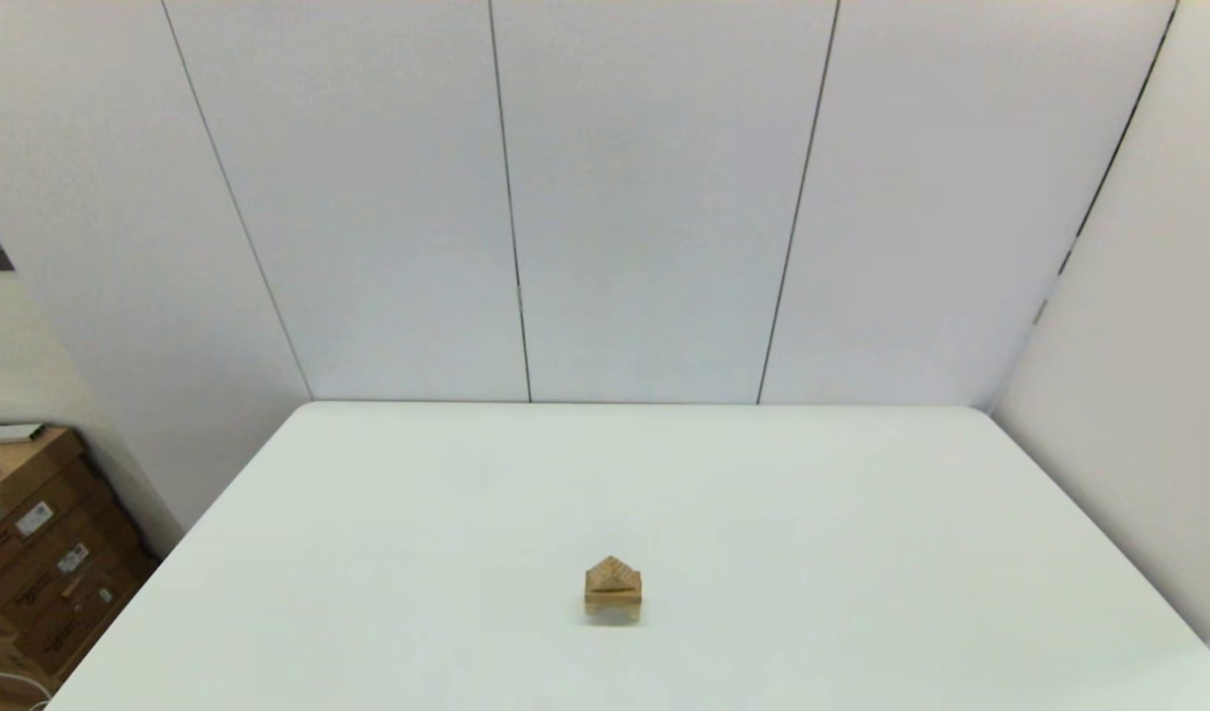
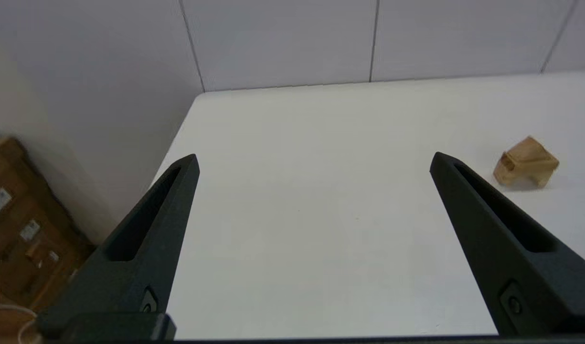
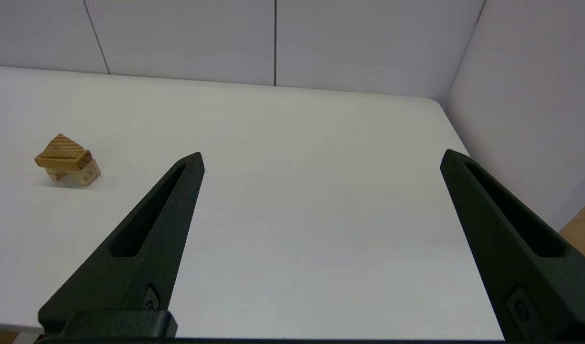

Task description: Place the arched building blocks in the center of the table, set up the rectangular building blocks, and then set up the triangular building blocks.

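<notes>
A small wooden stack stands on the white table [image 1: 387, 553], near its middle and toward the front. The arched block [image 1: 612, 609] is at the bottom, the thin rectangular block [image 1: 612, 591] lies flat across it, and the triangular block [image 1: 612, 571] sits on top, point up. The right wrist view shows the same pile: arched block [image 3: 85, 175], rectangular block [image 3: 65, 160], triangular block [image 3: 63, 145]. My left gripper [image 2: 314, 157] hangs open over the table's left side, far from the stack [image 2: 526, 163]. My right gripper [image 3: 323, 154] is open over the right side. Neither arm shows in the head view.
Brown cardboard boxes [image 1: 32, 553] are piled on the floor beyond the table's left edge. White wall panels [image 1: 654, 197] close off the back, and another wall [image 1: 1138, 395] runs along the right side.
</notes>
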Available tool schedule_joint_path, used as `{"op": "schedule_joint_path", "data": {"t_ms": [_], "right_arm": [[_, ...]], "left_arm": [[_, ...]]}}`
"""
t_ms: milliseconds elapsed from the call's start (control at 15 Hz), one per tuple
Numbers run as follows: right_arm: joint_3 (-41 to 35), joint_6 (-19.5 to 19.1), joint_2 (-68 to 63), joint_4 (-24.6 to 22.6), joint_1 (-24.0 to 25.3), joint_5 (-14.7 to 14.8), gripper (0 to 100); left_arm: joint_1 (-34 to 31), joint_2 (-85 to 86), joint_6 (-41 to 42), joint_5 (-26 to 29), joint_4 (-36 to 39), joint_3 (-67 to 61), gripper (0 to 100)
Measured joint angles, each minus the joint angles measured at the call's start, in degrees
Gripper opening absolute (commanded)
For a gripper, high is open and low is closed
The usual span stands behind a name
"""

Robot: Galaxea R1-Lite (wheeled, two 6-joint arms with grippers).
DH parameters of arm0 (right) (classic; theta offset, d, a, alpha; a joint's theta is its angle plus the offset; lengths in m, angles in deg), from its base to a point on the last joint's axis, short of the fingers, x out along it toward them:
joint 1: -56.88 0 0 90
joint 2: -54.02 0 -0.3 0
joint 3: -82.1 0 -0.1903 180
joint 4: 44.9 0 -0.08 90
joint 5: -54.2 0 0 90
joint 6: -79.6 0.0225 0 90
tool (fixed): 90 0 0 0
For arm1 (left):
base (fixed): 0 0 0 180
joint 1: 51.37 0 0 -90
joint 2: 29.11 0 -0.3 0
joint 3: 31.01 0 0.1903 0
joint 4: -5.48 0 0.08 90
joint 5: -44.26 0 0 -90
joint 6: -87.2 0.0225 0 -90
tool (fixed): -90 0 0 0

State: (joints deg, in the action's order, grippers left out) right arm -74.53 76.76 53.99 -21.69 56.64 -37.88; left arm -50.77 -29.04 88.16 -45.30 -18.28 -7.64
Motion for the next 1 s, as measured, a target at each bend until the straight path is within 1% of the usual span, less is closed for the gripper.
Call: {"op": "schedule_joint_path", "data": {"t_ms": [1000], "right_arm": [[0.0,0.0,0.0,0.0,0.0,0.0,100]], "left_arm": [[0.0,0.0,-0.7,-0.6,0.1,0.0,100]]}}
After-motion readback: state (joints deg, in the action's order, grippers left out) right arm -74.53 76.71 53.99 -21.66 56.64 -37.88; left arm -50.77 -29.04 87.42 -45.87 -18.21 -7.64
